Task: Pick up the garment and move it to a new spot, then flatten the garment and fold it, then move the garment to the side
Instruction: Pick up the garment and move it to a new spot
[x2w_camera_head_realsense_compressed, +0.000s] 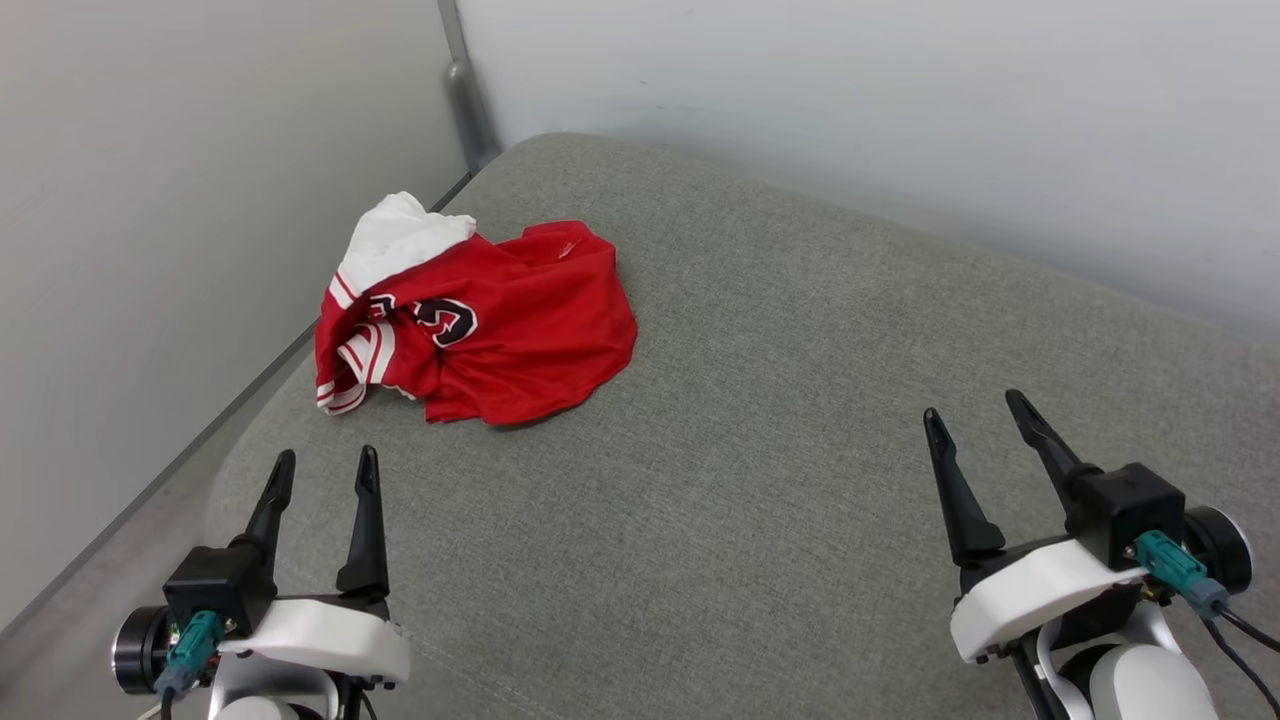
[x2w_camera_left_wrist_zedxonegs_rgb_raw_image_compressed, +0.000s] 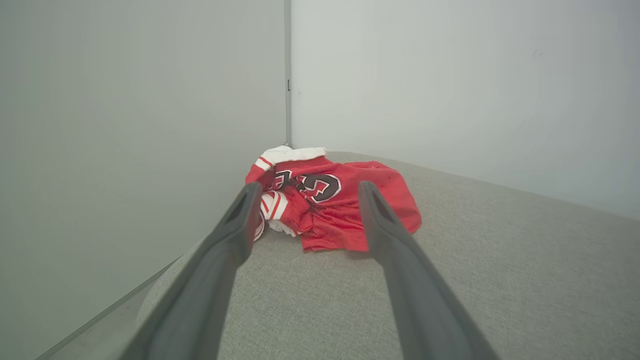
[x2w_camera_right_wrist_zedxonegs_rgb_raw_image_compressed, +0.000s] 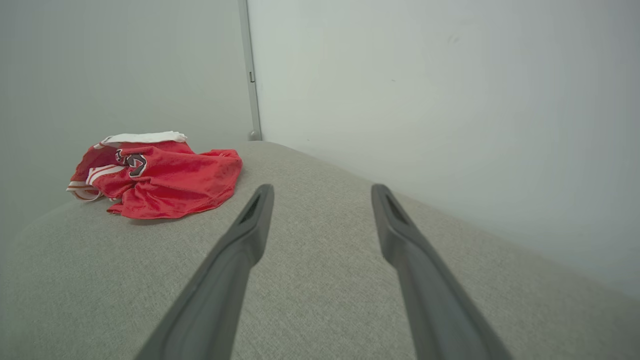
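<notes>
– Black fingers (x2w_camera_head_realsense_compressed: 366, 500), item one: how do yours stand?
– Your left gripper (x2w_camera_head_realsense_compressed: 326, 453): both fingers spread wide, nothing between them, well above the grey cushion (x2w_camera_head_realsense_compressed: 760, 500) at its near left. Your right gripper (x2w_camera_head_realsense_compressed: 972, 403): likewise spread and empty, near right, well apart from the left.
– Item two, the garment (x2w_camera_head_realsense_compressed: 500, 320)?
– Red, crumpled in a heap at the cushion's far left corner, white sleeve uppermost toward the walls (x2w_camera_head_realsense_compressed: 150, 200), striped trim and a black numeral showing. It lies ahead of your left gripper; neither gripper touches it.
– Risks to enter?
– Judged, not seen: a pinch on the top fold alone may lift one layer and drag the rest off the left edge, which is just beside the heap. Slick jersey cloth may slip from narrow tips. Reaching deep, your left fingers could dig into the cushion or meet the walls.
– Containers and contents?
– One bearer only, no vessel proper: the cushion, carrying the garment alone on its far left corner
</notes>
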